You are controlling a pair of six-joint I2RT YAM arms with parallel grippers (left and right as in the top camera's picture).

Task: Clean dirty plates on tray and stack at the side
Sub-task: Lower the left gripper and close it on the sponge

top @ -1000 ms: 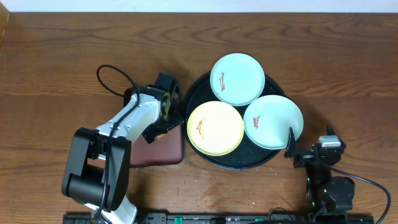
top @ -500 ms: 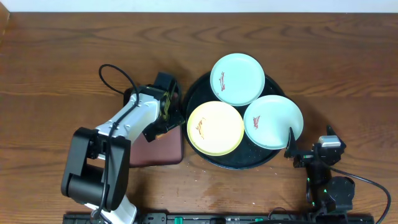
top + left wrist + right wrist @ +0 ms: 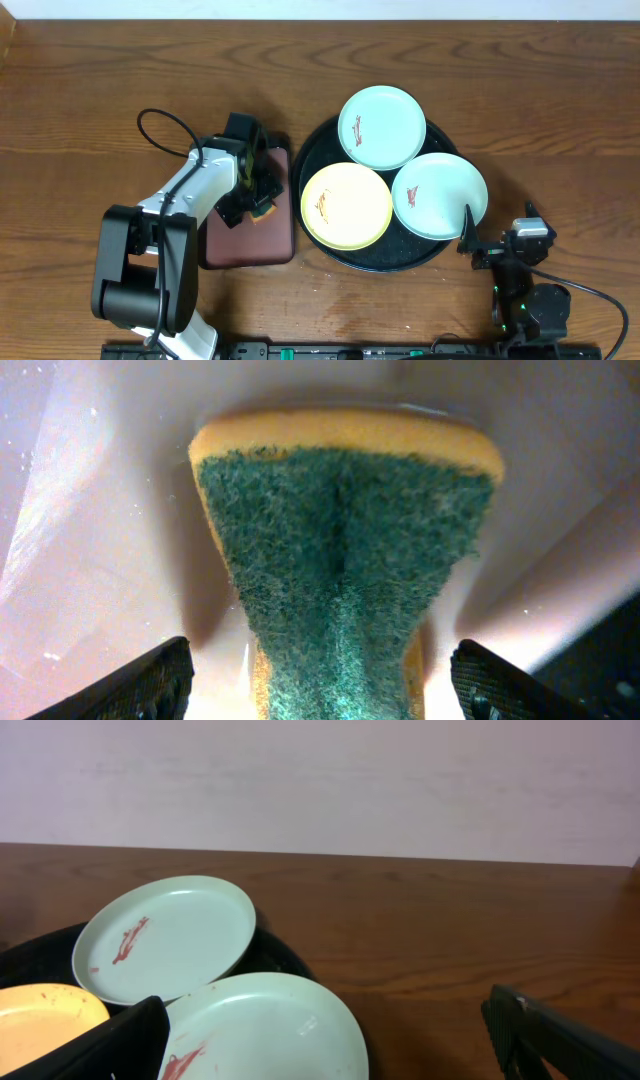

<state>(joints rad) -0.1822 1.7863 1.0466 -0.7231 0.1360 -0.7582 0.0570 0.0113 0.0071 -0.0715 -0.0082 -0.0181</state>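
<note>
Rough green sponge (image 3: 340,560) — glossy plates (image 3: 380,127), wooden table (image 3: 560,100).

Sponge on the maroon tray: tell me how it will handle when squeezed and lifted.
The sponge probably compresses easily: a yellow foam body under a fuzzy green scouring face. That coarse face should grip rather than slip. It looks light, and lying flat on the maroon tray it is unlikely to roll.
</note>
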